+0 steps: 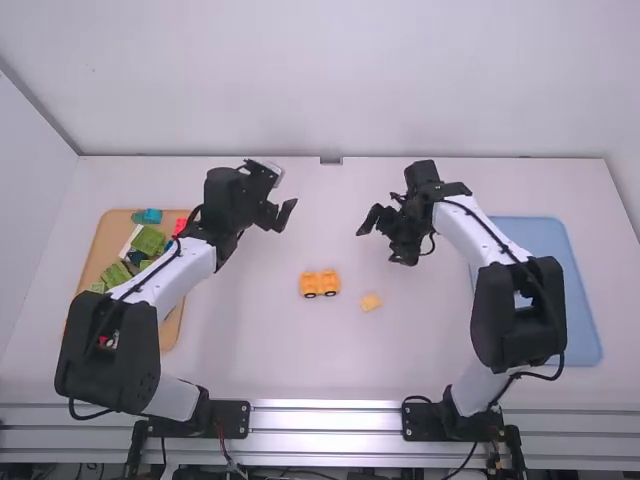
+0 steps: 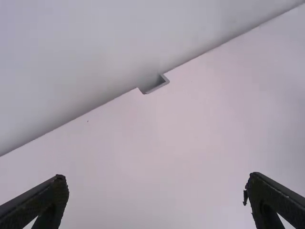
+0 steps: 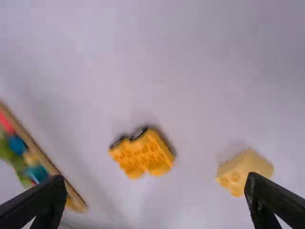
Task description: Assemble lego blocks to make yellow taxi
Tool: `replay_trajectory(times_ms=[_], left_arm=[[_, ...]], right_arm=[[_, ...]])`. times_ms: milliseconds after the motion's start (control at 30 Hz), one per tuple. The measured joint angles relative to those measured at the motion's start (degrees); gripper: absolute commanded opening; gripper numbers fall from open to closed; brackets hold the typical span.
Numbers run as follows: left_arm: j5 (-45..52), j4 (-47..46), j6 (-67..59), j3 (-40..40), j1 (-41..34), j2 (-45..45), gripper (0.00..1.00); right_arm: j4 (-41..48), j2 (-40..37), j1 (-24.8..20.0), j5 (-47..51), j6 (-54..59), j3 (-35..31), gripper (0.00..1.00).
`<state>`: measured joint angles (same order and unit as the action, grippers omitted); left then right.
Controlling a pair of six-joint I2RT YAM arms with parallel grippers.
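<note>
The right gripper [image 1: 378,240] hangs with its two fingers spread wide and nothing between them; the left gripper [image 1: 277,212], across from it, is likewise parted and empty. Near the right gripper, on the side toward the arm bases, a small pale yellow block [image 1: 371,301] lies on the white table [image 1: 260,350]; in the right wrist view one fingertip covers a bit of its edge, and its studs are blurred. Farther toward the left arm, nearer the bases than both grippers and between them from side to side, sits the orange wheeled piece [image 1: 320,284], apart from the block. Its dark wheels and studs show, but the joints between its parts are too soft to make out. Beyond the left gripper, a small notch [image 1: 330,160] breaks the table's far edge. Behind the left gripper, on its outer side, a wooden tray [image 1: 172,330] holds green blocks [image 1: 151,241] among red, teal and other pieces; the left arm hides part of it, and the right wrist view cuts it off, with the blocks there smeared together. On the right gripper's outer side lies a blue tray [image 1: 582,310], partly hidden by the right arm.
</note>
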<state>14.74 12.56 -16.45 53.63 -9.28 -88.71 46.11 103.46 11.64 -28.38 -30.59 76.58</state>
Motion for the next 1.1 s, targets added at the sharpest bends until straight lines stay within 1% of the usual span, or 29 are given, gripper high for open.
replay_trajectory(times_ms=[33,133,167,200,267,333,400,500,567,600,633,700,767,867,900,933,1000,1100], left_arm=[[1.1,-1.4,-1.7,0.0,0.0,0.0,0.99],[6.6,-5.2,-6.6,0.0,0.3,0.0,0.98],[8.8,-6.2,-8.1,0.0,0.5,0.1,0.99],[11.8,-7.4,-9.9,0.0,0.9,0.2,0.99],[19.0,-10.1,-14.6,0.0,2.6,0.6,0.99],[24.4,-12.9,-18.5,0.0,4.2,0.9,0.99],[31.7,-17.7,-25.2,0.0,5.8,1.2,0.99],[36.2,-20.8,-31.6,0.0,6.2,1.2,0.99],[38.9,-21.1,-36.6,0.0,5.9,1.2,0.99],[39.8,-21.1,-38.2,0.0,5.8,1.2,0.99],[40.0,-21.1,-38.6,0.0,5.8,1.2,0.99],[41.1,-21.1,-39.6,0.0,5.8,1.2,0.99],[41.7,-21.9,-40.0,0.0,5.8,1.2,0.99],[42.2,-24.2,-41.0,0.0,5.8,1.2,0.99],[42.2,-24.4,-41.1,0.0,5.8,1.2,0.99],[42.3,-27.1,-42.7,0.0,5.8,1.2,0.99],[42.2,-30.9,-45.1,0.0,5.8,1.2,0.99],[42.0,-34.0,-47.9,0.0,5.6,1.2,0.99]], right_arm=[[3.3,0.0,-0.2,-0.9,10.4,1.8,0.98],[8.6,0.0,0.9,-0.6,33.7,3.2,0.99],[9.2,0.0,1.4,-0.2,37.8,3.2,0.98],[9.5,0.0,2.2,1.2,44.6,3.1,0.98],[8.1,0.0,4.0,5.4,55.3,3.1,0.99],[5.9,0.0,5.4,9.4,61.6,3.1,0.99],[2.4,0.0,7.0,14.0,66.7,3.1,0.99],[1.5,0.0,8.2,16.9,71.5,2.9,0.98],[1.8,0.0,8.9,16.8,77.0,1.9,0.98],[2.1,0.0,9.0,15.5,80.5,1.1,0.98],[2.1,0.0,9.0,15.1,81.4,0.9,0.98],[3.4,0.0,8.7,11.0,88.3,-0.5,0.98],[5.7,0.0,7.4,5.6,96.5,-2.1,0.99],[8.6,0.0,3.8,-3.1,109.6,-5.3,0.99],[9.0,0.0,3.3,-4.2,111.4,-5.7,0.99],[9.6,0.0,1.5,-7.3,117.0,-7.4,0.99],[8.5,0.0,-1.0,-11.7,124.5,-10.4,0.99],[4.8,0.0,-3.8,-15.8,130.0,-14.4,0.98]])
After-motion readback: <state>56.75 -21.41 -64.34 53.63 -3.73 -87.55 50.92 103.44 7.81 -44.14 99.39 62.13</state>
